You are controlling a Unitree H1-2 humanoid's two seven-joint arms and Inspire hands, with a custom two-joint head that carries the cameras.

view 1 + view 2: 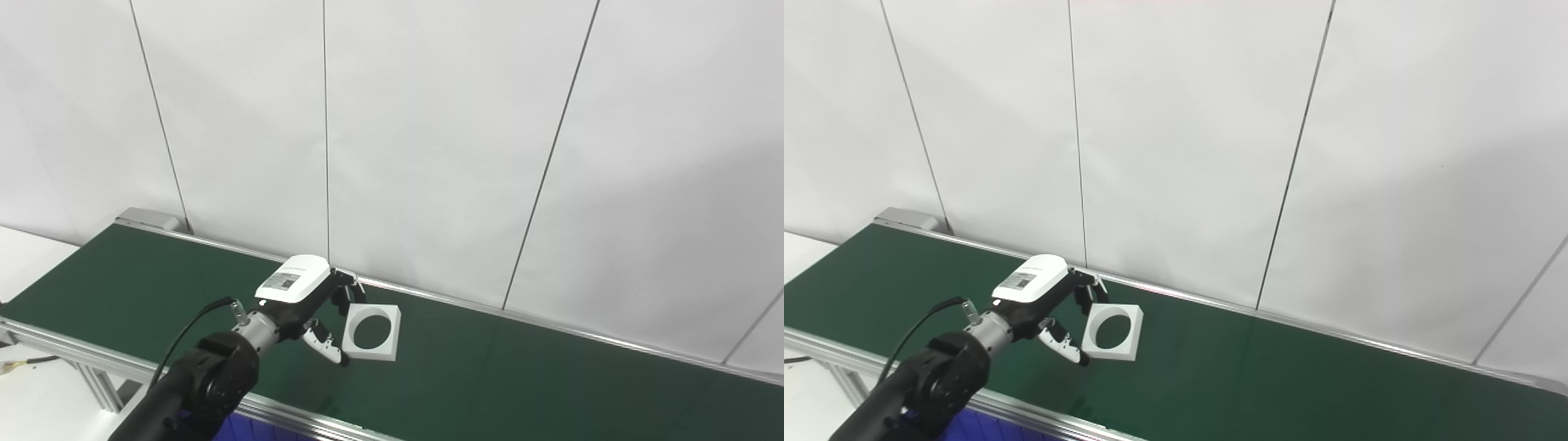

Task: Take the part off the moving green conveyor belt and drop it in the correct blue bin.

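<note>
**Left hand at the edge of the white square part**

The flat white square part with a round hole (372,332) was held in the left hand, above the long dark green conveyor belt (520,373). In the pictures it showed about midway across the belt, nearer the belt's left end than its right end. It looked square, so it had no long side to line up with.

The robot's left hand, white on top with black fingers (306,300), was right at the part's left edge. Its fingers (346,297) reached over the far left corner of the part, and its thumb (326,347) sat at the near left corner. The fingers and thumb were closed, with the part's left edge between them. They were squeezing it.

The right hand was not in the pictures, so the left hand was the nearer one.

A bit of a blue bin (257,430) showed just under the near edge of the belt, below the hand.

The part probably had needed to be gripped quickly, because the belt moves.
</note>
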